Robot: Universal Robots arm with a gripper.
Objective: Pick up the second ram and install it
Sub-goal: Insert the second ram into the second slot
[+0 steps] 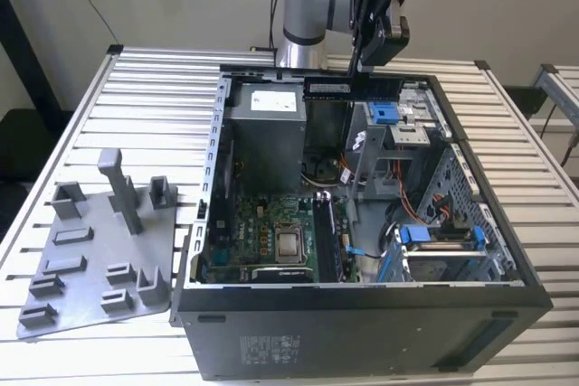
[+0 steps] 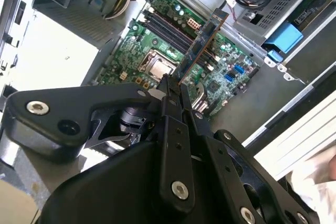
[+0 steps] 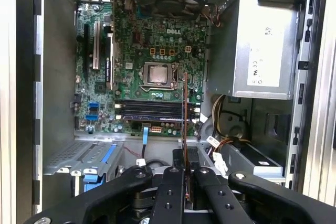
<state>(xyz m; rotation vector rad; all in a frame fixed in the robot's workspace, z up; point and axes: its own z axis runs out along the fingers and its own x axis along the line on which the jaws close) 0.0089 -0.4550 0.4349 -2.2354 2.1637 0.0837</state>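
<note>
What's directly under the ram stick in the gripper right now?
In the second wrist view the second ram, shut in the gripper, hangs over the motherboard near its memory slots. The stick covers the board strip behind it.

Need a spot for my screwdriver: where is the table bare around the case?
Bare table slats lie beyond the grey tray on the exterior view's left, and beside the case on that view's right. Inside the case, under the second ram, is crowded.

Arm (image 1: 306, 2) leans in overhead; gripper (image 1: 360, 70) points straight down, jaws clamped tight on the ram (image 1: 330, 88) just beneath them.
</note>
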